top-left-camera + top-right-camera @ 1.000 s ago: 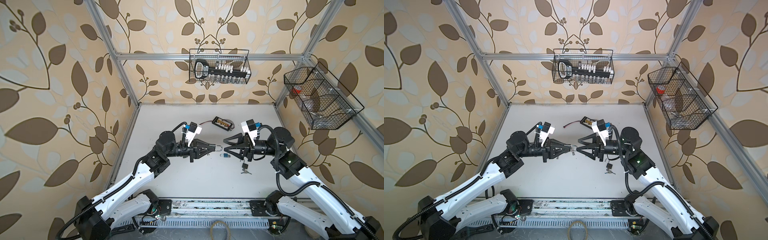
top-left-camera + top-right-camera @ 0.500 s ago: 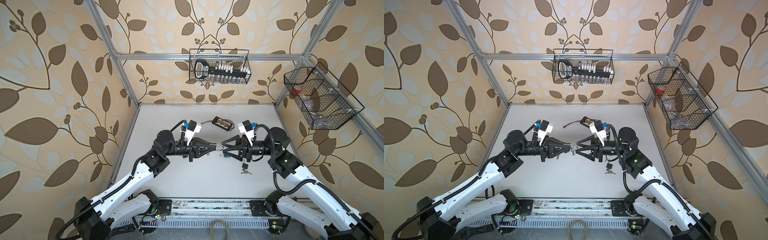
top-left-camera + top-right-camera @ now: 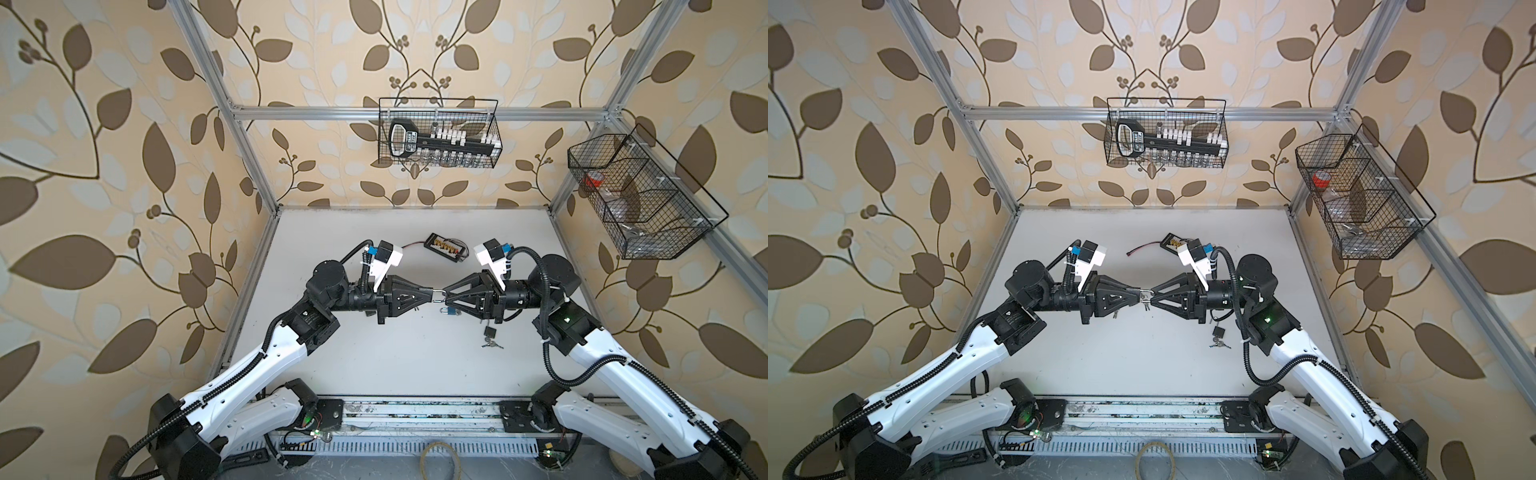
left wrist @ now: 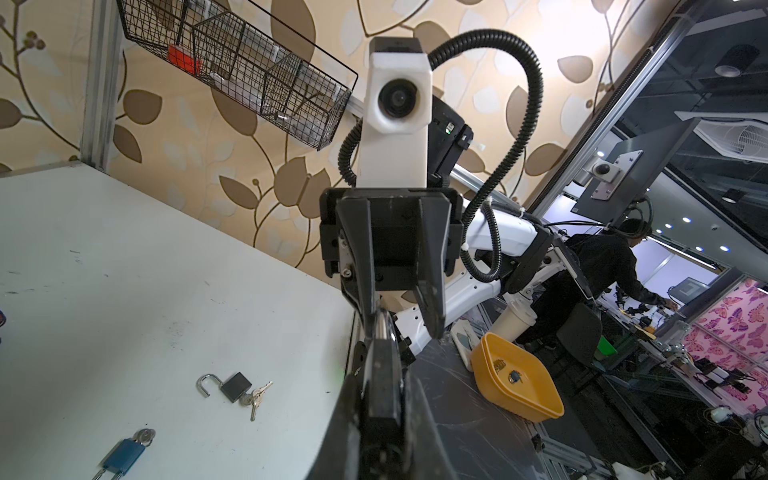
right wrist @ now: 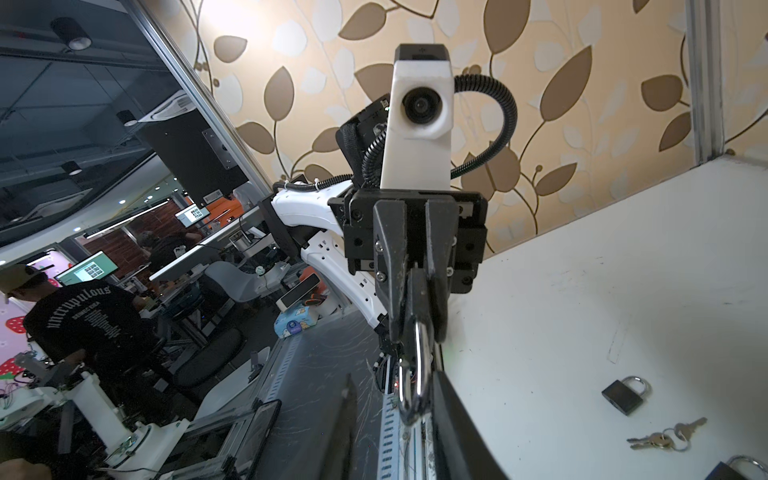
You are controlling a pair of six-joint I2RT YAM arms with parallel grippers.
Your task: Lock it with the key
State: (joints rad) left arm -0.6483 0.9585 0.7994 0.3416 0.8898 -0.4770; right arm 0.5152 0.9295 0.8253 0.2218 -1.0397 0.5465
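The left tool (image 3: pixel 431 294) is kept clenched on the black body of a padlock (image 4: pixel 384 374). The padlock is held in the air over the middle of the tabletop (image 3: pixel 374 365), with its silver shackle (image 4: pixel 380 328) pointed to 3 o'clock in both top views.

Over the last second the right tool (image 3: pixel 448 296) has barely moved from its place beside the shackle, where it stood with jaws spread. Its jaws have been drawn in around the shackle but are not yet clamped. In the left wrist view one finger (image 4: pixel 361 286) is laid against the shackle and the other is seen apart from it. From this it is judged that the shackle is about to be gripped or pushed home, and that no key is yet being turned.

On the tabletop a black lock (image 3: pixel 489 331) with keys (image 3: pixel 492 344) is left at 4 o'clock from the tool tips. A blue lock (image 3: pixel 451 311) lies at 5 o'clock, partly covered by the right tool. A board (image 3: pixel 445 246) sits at 12 o'clock.

Whether the held shackle is seated or open cannot be told, as its foot is hidden by the fingers. The padlock's keyhole is not shown. A small thing (image 3: pixel 1146 307) is seen lying on the tabletop below the shackle; it may be the key, but it is too small to be sure of.
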